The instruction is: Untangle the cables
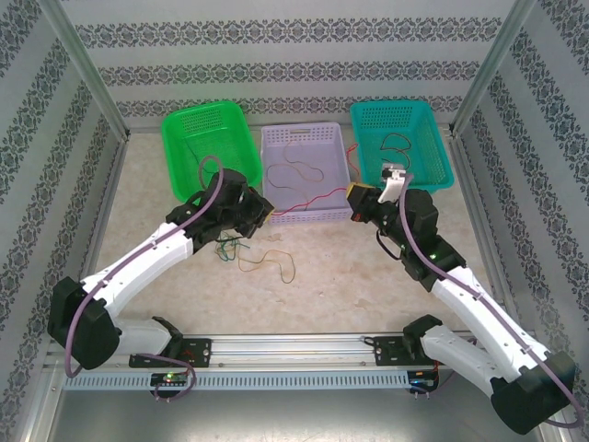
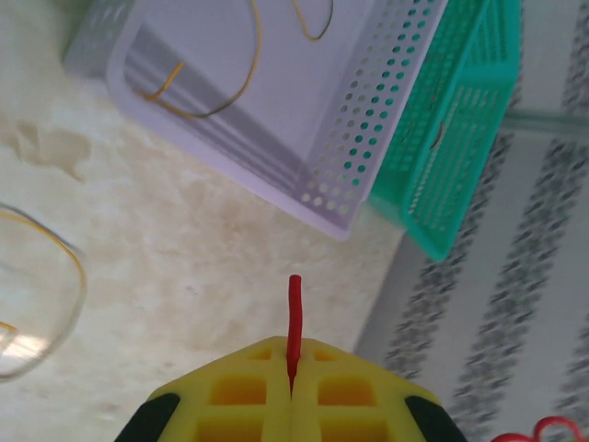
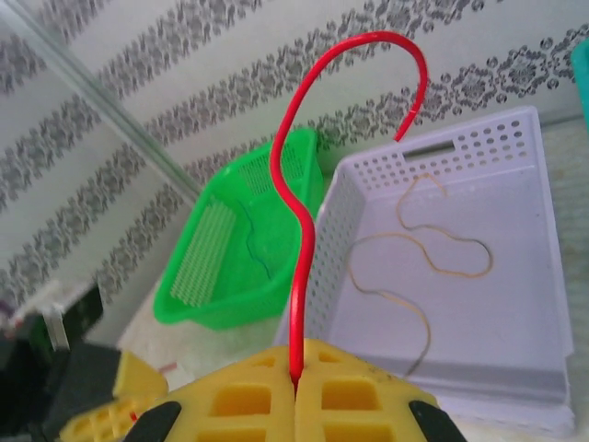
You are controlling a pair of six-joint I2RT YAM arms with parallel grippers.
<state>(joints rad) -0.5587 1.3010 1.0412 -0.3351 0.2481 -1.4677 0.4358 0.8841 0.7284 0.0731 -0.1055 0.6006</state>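
While the left gripper (image 1: 268, 211) and right gripper (image 1: 353, 196) each clamp the thin red cable (image 1: 317, 197) strung before the lavender perforated basket (image 1: 304, 147), any harder pull could slip it free.

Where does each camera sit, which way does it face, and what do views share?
Top external: above and behind the bases, looking down at the table; both arms, left end effector and right end effector show.
Left wrist: on the left arm, facing lavender basket and teal basket past its yellow fingers.
Right wrist: on the right arm, facing green basket past yellow fingers pinching red cable.
Shared: both wrist views show the lavender basket.
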